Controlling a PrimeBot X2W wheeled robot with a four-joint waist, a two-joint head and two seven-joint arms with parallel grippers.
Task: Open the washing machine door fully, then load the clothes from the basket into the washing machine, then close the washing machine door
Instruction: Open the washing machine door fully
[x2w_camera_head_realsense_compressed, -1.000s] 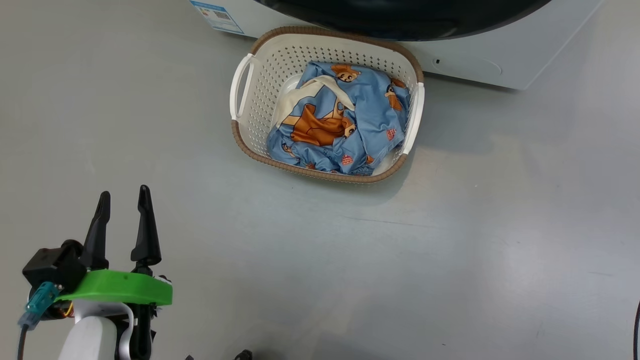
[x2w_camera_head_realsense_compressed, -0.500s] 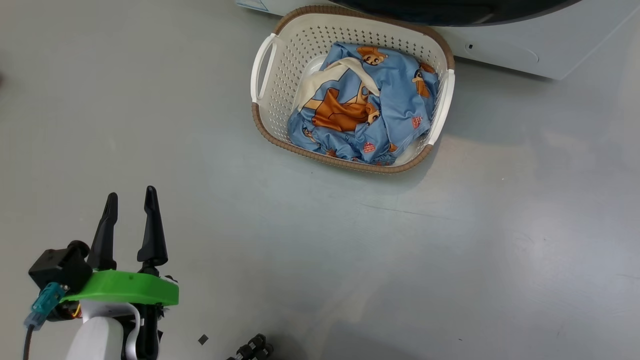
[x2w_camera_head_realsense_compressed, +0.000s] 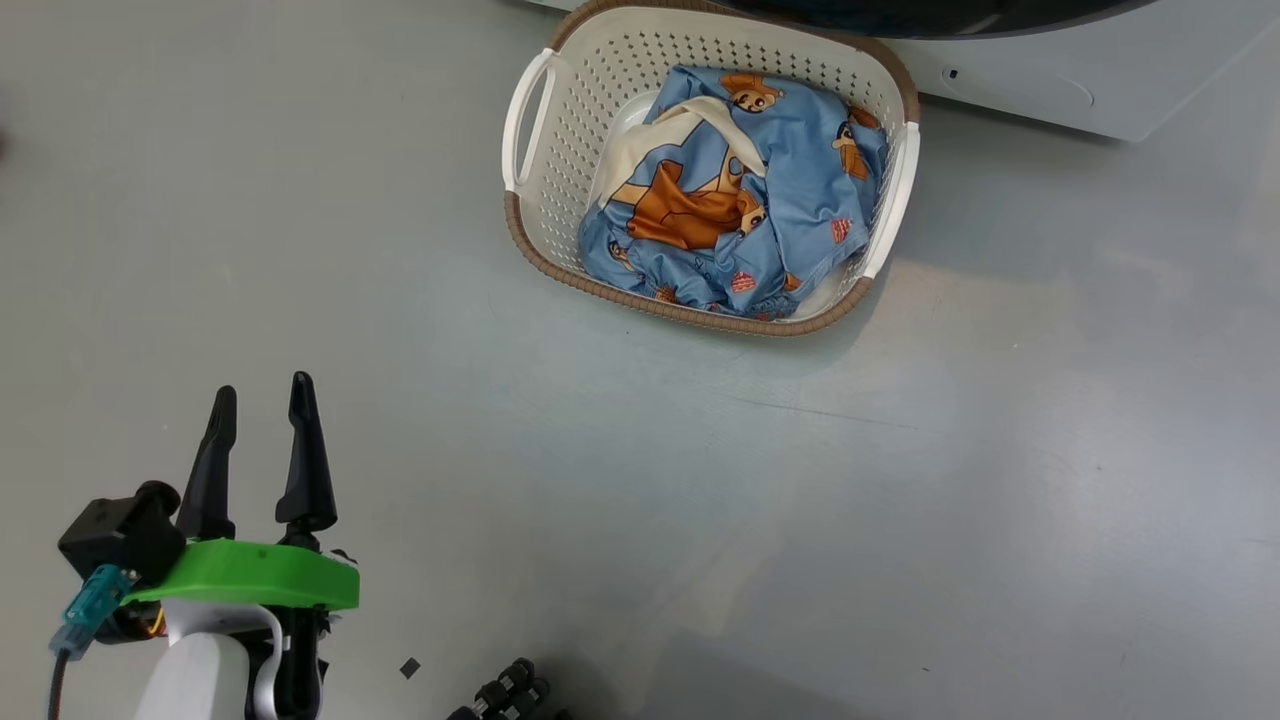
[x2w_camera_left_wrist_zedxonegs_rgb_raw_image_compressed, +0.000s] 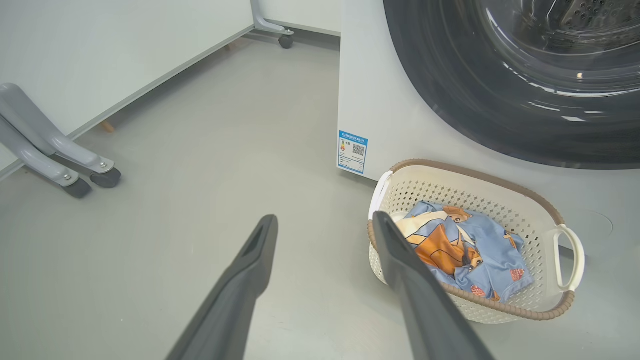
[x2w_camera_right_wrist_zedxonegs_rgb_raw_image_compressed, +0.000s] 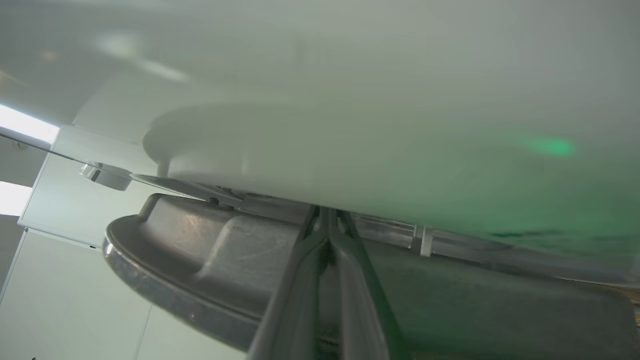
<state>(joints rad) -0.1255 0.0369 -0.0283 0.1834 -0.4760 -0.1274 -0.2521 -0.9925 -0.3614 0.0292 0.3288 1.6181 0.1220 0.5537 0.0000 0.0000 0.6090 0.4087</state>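
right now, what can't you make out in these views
- Head view: washing machine cut off by the top edge.
- Left wrist view: sticker print too small to read.
- Right wrist view: white surface blurred, close to the lens; what the right gripper touches is unclear.
- Head view: basket floor hidden under the clothes.

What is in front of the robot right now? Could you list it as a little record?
basket: cream with a brown rim, on the grey floor just in front of the washing machine
clothes: blue cartoon-print bundle inside the basket
door: dark-rimmed glass above the basket; how far ajar is unclear
left pincer: open, empty, apart from the basket
right pincer: shut, tips at the edge of a white surface
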